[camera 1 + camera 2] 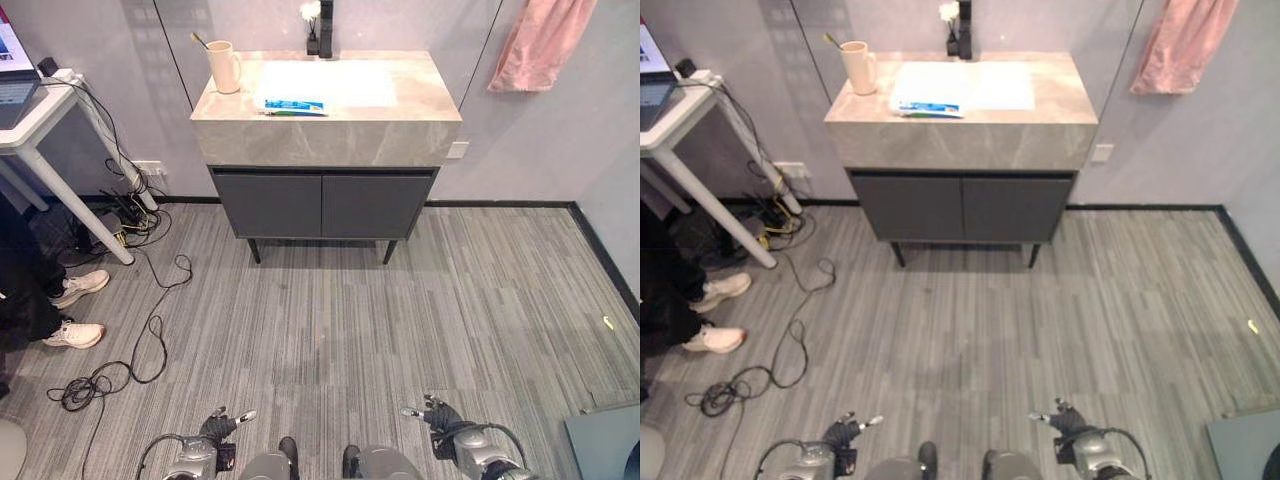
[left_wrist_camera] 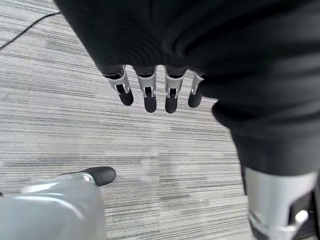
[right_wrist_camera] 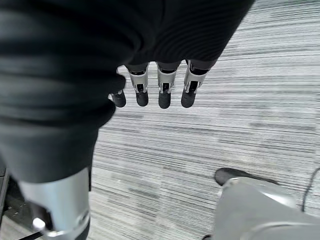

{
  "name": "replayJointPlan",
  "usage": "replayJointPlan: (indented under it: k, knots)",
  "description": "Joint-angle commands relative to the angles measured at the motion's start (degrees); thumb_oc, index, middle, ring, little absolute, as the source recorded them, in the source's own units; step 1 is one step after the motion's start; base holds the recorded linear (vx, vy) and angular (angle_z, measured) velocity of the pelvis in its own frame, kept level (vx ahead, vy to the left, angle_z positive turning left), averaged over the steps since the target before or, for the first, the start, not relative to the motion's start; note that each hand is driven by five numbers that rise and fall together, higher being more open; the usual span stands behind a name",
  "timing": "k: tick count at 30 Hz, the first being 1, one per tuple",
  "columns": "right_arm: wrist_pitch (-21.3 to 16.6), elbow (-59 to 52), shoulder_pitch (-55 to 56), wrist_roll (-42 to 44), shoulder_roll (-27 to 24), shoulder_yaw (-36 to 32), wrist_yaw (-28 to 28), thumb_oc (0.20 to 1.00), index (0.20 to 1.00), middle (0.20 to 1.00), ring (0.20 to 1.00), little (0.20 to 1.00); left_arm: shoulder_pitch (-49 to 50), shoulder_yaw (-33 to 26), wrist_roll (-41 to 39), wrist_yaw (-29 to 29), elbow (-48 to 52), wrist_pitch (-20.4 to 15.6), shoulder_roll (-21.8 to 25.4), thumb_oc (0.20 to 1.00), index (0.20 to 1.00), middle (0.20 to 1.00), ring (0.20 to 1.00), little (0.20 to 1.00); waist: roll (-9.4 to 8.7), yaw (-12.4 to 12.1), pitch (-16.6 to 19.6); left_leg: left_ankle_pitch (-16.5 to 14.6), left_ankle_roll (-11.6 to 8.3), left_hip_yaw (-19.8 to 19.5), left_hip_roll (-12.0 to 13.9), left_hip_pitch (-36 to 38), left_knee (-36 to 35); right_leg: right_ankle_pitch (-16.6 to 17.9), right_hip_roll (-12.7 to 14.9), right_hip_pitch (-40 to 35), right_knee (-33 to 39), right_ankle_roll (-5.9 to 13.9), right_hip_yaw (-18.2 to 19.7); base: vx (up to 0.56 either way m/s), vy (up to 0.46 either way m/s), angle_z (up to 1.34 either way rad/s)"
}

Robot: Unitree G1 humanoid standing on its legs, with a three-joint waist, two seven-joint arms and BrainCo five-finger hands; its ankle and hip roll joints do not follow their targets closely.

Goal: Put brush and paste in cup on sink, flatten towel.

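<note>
Left eye view: paste (image 1: 295,105) lies crosswise at upper centre on sink surface (image 1: 420,110), far above both hands, left hand (image 1: 212,430) and right hand (image 1: 440,414), fingers relaxed, holding nothing.

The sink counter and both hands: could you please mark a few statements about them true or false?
1. The cup stands on the sink counter's left rear corner. True.
2. The toothpaste is inside the cup. False: it lies flat on the counter near the front edge.
3. The pink towel lies on the floor. False: it hangs on the wall right of the sink.
4. The left hand holds nothing. True.
5. The right hand grips the toothpaste. False: its fingers are empty above the floor.
</note>
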State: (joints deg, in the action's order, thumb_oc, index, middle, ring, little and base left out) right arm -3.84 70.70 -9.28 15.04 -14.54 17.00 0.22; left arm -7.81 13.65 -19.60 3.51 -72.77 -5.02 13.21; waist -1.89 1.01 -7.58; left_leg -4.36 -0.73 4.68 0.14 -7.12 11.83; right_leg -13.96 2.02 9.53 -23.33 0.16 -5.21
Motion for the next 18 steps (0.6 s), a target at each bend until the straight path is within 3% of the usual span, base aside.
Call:
replayJointPlan:
  k: [1,9,11,13,16,18]
  knots:
    - [-1.85,0.24,-0.91,1.76,-0.4,1.23,-0.16,1.0,1.0,1.0,1.0,1.0,-0.91,-1.06,2.05,0.43,-0.84,-1.98,0.11,1.0,1.0,1.0,1.0,1.0,0.2,0.72,2.63,-3.73,-1.3,0.06,0.49,-1.53,5.6,9.56,4.02,-0.43,6.96,6.22,-0.59,0.03,0.041,0.01]
    - [-1.63,2.74,-1.3,1.82,-0.25,0.78,0.06,1.0,1.0,1.0,1.0,1.0,-0.46,-0.04,4.72,0.29,-1.63,-2.48,-0.07,1.0,1.0,1.0,1.0,1.0,0.49,-0.06,2.98,-2.76,0.09,1.78,-1.2,2.27,0.52,12.0,4.88,-3.94,12.97,7.25,1.55,0.05,0.105,-0.09]
    - [-1.63,2.31,-1.62,1.92,-0.31,0.79,0.03,1.0,1.0,1.0,1.0,1.0,-0.45,-0.14,4.25,0.2,-1.16,-2.55,0.04,1.0,1.0,1.0,1.0,1.0,0.73,-0.21,2.65,-2.73,0.69,1.93,-1.63,2.74,-0.01,12.18,5.11,-3.51,11.73,7.69,1.97,0.05,0.174,-0.09]
    - [-1.59,1.57,-1.86,1.81,-0.27,0.87,0.11,1.0,1.0,1.0,1.0,1.0,-0.32,-0.01,4.22,0.22,0.19,-2.72,0.37,1.0,1.0,1.0,1.0,1.0,1.01,-0.24,1.83,-2.83,1.5,1.96,-2.09,3.34,-0.47,12.88,5.6,-1.51,6.77,8.36,2.39,0.01,0.167,-0.05]
    - [-1.67,-0.25,-1.74,1.55,-0.37,1.31,0.06,1.0,1.0,1.0,1.0,1.0,-0.49,0.38,4.34,0.32,1.82,-2.65,1.04,1.0,1.0,1.0,1.0,1.0,1.01,0.27,-0.32,-3.53,2.92,2.13,-3.36,4.9,-0.49,19.63,7.37,3.04,-2.96,9.25,3.27,0.0,0.171,-0.11]
    - [-1.65,-1.32,-1.74,1.56,-0.52,1.34,-0.04,1.0,1.0,1.0,1.0,1.0,-0.38,0.5,4.3,0.36,2.93,-2.6,1.41,1.0,1.0,1.0,1.0,1.0,1.57,0.5,-1.5,-4.07,3.5,2.2,-3.31,5.89,-0.57,19.31,8.21,5.84,-6.81,8.62,2.36,0.04,0.147,-0.05]
